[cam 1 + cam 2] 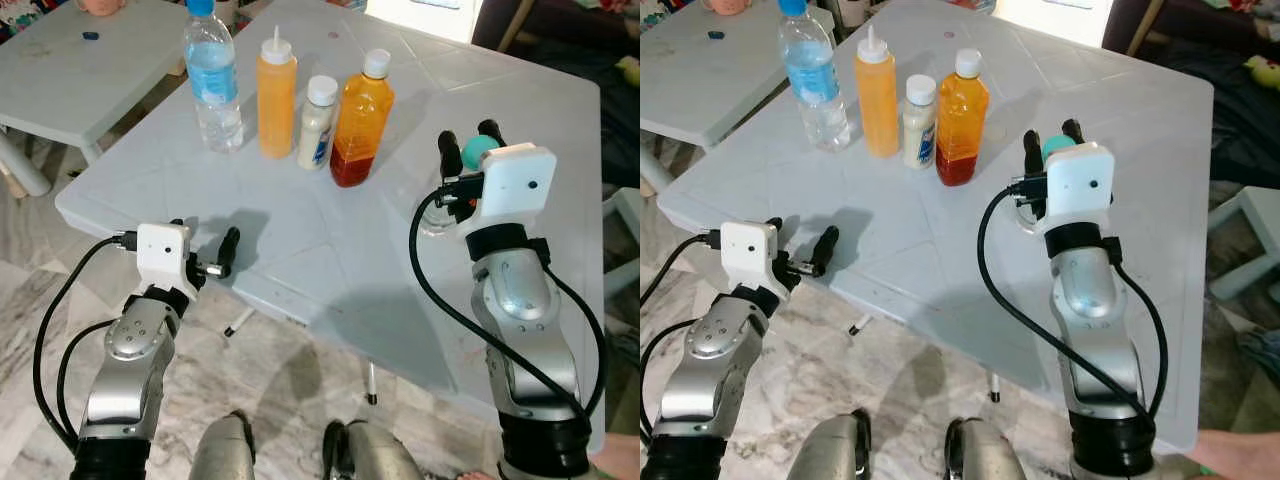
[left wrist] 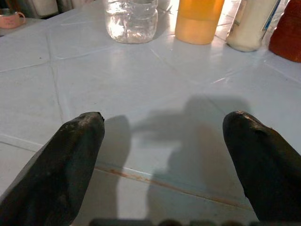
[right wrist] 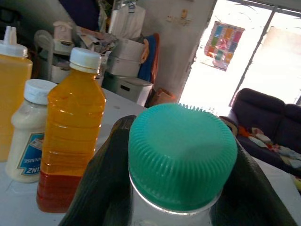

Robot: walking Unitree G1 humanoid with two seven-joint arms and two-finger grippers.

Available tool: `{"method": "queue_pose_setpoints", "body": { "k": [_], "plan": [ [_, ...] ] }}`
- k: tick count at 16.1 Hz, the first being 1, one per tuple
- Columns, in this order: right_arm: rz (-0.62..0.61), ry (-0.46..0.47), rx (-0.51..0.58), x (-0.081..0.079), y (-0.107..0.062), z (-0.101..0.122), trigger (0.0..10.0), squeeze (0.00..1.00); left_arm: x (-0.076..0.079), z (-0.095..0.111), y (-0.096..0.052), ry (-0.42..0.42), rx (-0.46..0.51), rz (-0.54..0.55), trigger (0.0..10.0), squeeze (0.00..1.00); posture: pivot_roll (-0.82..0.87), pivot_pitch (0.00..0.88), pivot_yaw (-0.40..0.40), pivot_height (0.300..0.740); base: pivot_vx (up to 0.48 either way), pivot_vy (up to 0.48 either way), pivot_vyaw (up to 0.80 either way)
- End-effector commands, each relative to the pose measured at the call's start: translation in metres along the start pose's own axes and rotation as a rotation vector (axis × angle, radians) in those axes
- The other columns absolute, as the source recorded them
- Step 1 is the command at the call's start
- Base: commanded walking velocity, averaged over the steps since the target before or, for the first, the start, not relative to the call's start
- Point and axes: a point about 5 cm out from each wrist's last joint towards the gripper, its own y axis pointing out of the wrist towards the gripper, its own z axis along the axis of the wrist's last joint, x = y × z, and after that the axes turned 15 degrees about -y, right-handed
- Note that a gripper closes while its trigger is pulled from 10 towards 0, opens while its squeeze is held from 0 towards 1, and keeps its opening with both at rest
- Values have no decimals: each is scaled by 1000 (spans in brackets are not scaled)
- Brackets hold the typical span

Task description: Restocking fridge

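Pale table [image 1: 330, 250] carries four bottles at twelve o'clock; the water bottle [image 1: 212, 80] is cut off above. Right gripper [image 1: 470, 145] clamps a green-capped bottle [image 3: 181, 155], body hidden behind the wrist. Left gripper [image 2: 164, 155] is spread wide at eight o'clock.

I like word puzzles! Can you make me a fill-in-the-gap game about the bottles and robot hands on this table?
1. The right hand grips a clear bottle with a ____ ribbed cap.
2. The clear plastic water bottle has a ____ cap.
3. The left hand has its black fingers ____ over the pale table.
4. The small white mayonnaise bottle stands between two ____ bottles.

Missing words: green; blue; open; orange
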Motion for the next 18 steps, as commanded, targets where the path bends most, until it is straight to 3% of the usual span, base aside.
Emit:
{"method": "queue_pose_setpoints", "body": {
  "k": [1,2,4,8,16,18],
  "plan": [
    [60,9,-141,-12,-7,-28,10000,0,2,-5,-1,1,-13,3,10000,0,17,128,-41,740,-262,0,0],
    [73,6,-92,-13,-5,-24,10000,0,2,-6,-1,0,-14,3,10000,0,17,128,-41,740,-285,0,0],
    [69,13,-104,-13,-2,-23,10000,0,2,-5,0,2,-13,6,10000,0,20,130,-39,740,-294,0,0],
    [98,117,-64,-16,-1,-18,10000,0,0,-5,-1,7,-14,14,10000,0,19,133,-35,740,-294,0,0],
    [124,177,-23,-19,1,-12,10000,0,2,-5,4,13,-9,16,10000,0,6,132,-35,740,-293,0,0],
    [143,185,-11,-22,1,-11,10000,0,2,-3,5,19,-5,16,10000,0,17,142,-33,740,-268,0,800]
  ]
}}
